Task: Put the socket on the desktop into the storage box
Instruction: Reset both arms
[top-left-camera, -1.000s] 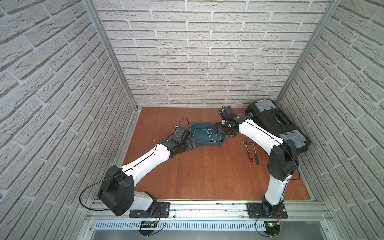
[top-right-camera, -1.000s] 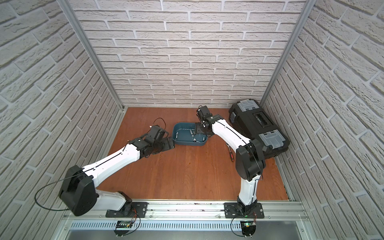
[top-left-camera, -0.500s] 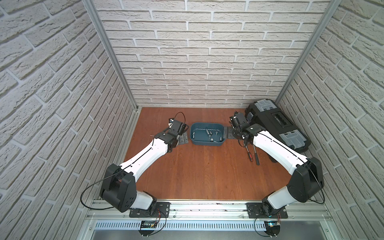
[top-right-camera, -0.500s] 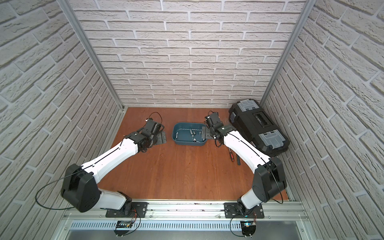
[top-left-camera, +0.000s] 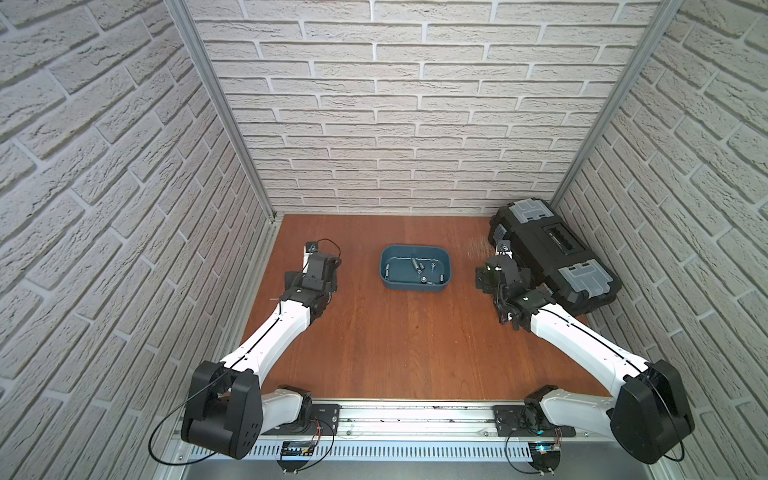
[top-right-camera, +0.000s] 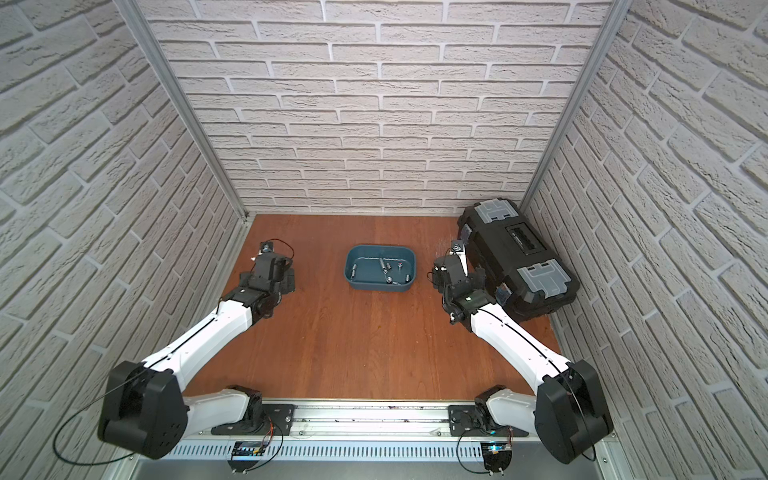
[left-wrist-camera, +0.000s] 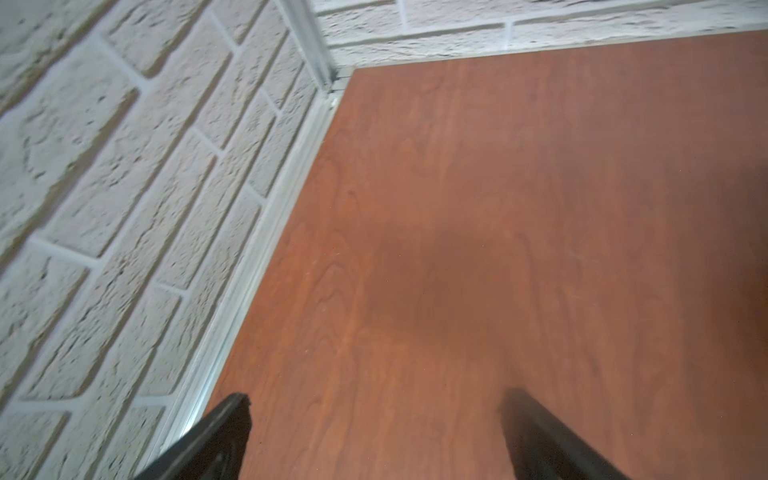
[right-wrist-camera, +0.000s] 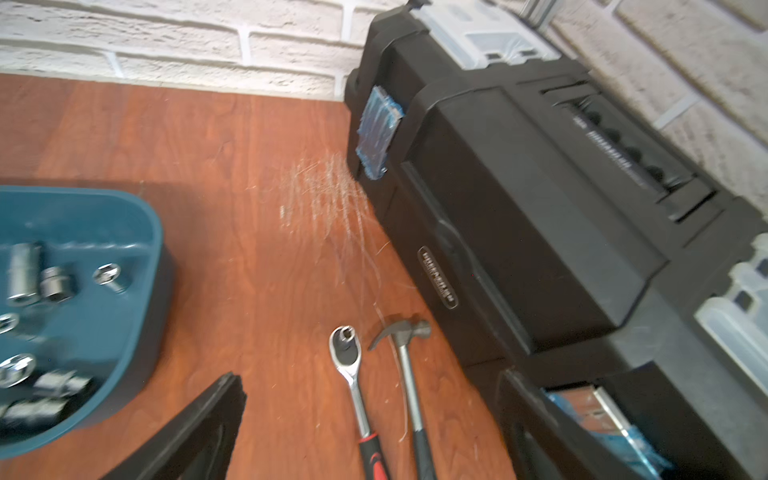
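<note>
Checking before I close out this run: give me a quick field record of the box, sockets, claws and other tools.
storage box: upright on desktop, between the arms
sockets: several inside the box; none visible on the wood
left claw: open, empty, over bare wood
right claw: open, empty, beside black toolbox
ratchet and hammer: lying side by side on desktop by the toolbox
</note>
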